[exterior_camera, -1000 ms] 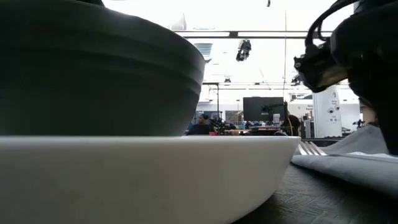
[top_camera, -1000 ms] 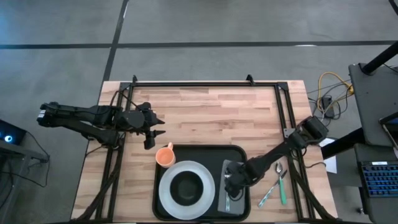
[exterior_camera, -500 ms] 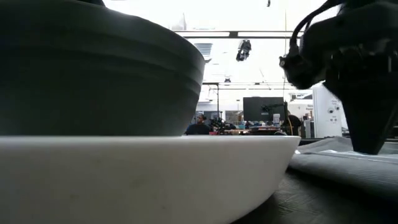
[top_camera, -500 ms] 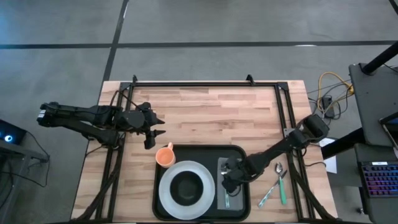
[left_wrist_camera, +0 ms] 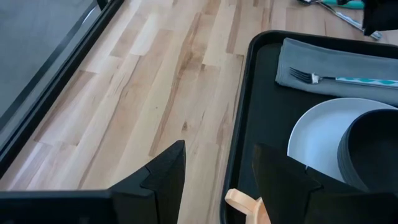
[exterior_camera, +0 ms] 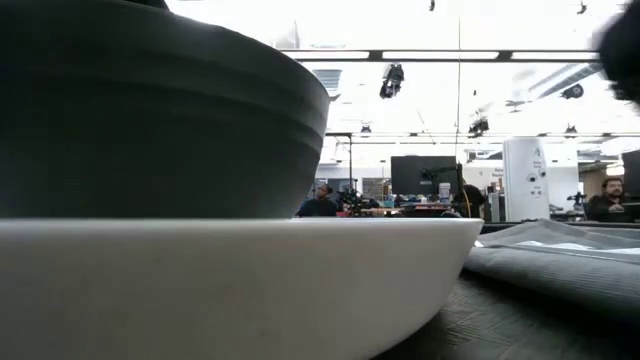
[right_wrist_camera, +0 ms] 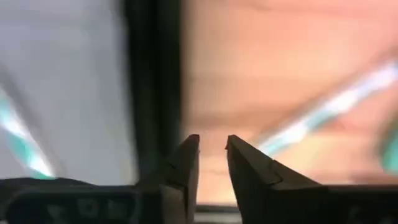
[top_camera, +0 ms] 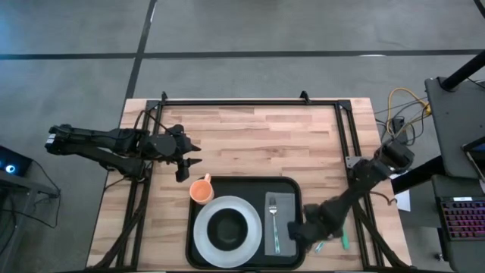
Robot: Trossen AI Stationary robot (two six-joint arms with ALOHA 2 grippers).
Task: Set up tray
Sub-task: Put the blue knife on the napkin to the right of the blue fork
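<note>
The black tray (top_camera: 244, 191) lies at the table's near middle. On it stand a white plate (top_camera: 206, 239) with a dark bowl (top_camera: 227, 230), and a grey napkin (top_camera: 283, 220) with a fork (top_camera: 273, 220) lying along it. An orange cup (top_camera: 201, 189) sits at the tray's far left corner. My right gripper (top_camera: 297, 232) hovers over the tray's right rim (right_wrist_camera: 152, 81), its fingers a little apart and empty. My left gripper (top_camera: 191, 155) is open and empty, above the table's left part, beyond the cup.
Two teal-handled utensils (top_camera: 339, 236) lie on the wood right of the tray, partly under my right arm; one shows in the right wrist view (right_wrist_camera: 323, 112). A black frame (top_camera: 250, 102) borders the table. Bare wood lies between the tray and the far edge.
My right gripper has gone from over the napkin toward the table's right and near edges, to the tray's right rim, and has left the low view. The fork now lies uncovered on the napkin. My left arm has kept still.
</note>
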